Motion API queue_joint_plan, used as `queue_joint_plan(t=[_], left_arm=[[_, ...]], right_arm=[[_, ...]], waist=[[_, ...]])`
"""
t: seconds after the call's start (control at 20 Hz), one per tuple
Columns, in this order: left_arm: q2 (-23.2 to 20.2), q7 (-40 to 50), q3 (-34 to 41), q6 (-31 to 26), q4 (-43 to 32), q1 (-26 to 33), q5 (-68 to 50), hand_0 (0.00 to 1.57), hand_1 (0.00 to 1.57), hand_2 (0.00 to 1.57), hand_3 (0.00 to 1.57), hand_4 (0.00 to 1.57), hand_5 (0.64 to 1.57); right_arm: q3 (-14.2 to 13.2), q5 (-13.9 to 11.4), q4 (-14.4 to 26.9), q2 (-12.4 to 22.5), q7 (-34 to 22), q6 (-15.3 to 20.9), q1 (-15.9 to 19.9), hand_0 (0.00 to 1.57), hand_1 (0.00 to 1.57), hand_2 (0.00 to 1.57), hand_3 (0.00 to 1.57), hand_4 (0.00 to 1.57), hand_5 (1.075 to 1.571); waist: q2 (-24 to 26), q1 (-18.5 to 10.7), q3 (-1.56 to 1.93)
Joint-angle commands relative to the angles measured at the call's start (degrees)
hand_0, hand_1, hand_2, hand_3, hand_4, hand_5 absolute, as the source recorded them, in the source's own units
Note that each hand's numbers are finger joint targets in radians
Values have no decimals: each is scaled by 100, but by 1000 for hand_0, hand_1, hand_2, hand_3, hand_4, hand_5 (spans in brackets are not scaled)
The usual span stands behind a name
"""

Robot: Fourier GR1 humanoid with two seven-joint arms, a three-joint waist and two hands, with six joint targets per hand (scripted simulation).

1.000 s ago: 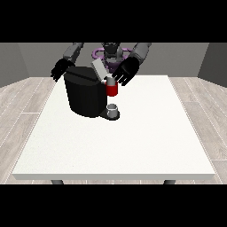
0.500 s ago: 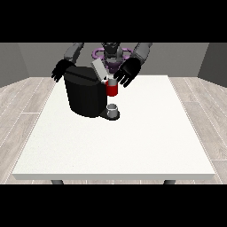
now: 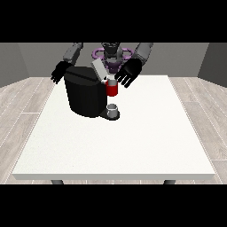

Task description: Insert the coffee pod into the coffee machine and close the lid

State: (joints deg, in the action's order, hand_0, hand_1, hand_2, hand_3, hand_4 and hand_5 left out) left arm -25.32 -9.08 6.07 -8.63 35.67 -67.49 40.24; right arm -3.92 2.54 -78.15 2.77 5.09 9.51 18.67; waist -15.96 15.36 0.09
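Note:
A black coffee machine (image 3: 85, 93) stands on the white table (image 3: 119, 142) at the far left of its middle. Its grey lid (image 3: 99, 70) is tilted up and open above a red pod holder (image 3: 112, 88). A small pale pod top (image 3: 111, 79) shows in the holder. A grey cup (image 3: 113, 110) sits on the machine's base. The hand at the view's right (image 3: 128, 72) hovers just right of the lid with fingers spread, holding nothing. The hand at the view's left (image 3: 58, 72) hangs behind the machine's left edge, fingers relaxed.
The robot's torso (image 3: 111, 55) rises behind the machine. The table's wide front and right parts bear nothing but white surface. Wooden floor (image 3: 17, 102) surrounds the table.
The hand at the view's right has drifted slightly down and right, away from the red holder. The other hand has shifted a little lower behind the machine.

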Motion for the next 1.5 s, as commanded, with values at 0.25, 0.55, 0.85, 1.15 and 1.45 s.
queue_joint_plan(t=[0.25, 0.55, 0.85, 1.15, 1.45], left_arm=[[-106, -193, -335, -326, -53, 148, 349, 0, 0, 0, 0, 0, 1571], [-65, -140, -225, -371, -103, 141, 316, 0, 0, 0, 0, 0, 1571], [339, 272, -307, -456, 84, 327, 342, 0, 0, 0, 0, 0, 1571], [367, -168, -84, -231, 141, 893, 134, 0, 0, 0, 0, 0, 1571], [893, -264, 962, -378, 226, 1224, -1147, 0, 0, 0, 0, 79, 1571]], right_arm=[[-20, -66, 112, -15, 167, 72, -145, 0, 0, 0, 0, 360, 1571], [233, -279, 14, -179, -58, 260, -300, 0, 0, 0, 0, 378, 1571], [84, -84, 274, -126, 185, 41, -590, 0, 0, 0, 0, 381, 1571], [-132, 154, 3, -48, -45, 60, -544, 0, 0, 0, 0, 434, 1571], [-128, 222, 130, -37, 287, -182, -1163, 0, 0, 0, 0, 445, 1571]], waist=[[70, -22, -8], [273, -7, -9], [846, -215, -7], [981, -403, -10], [1699, -787, -16]])
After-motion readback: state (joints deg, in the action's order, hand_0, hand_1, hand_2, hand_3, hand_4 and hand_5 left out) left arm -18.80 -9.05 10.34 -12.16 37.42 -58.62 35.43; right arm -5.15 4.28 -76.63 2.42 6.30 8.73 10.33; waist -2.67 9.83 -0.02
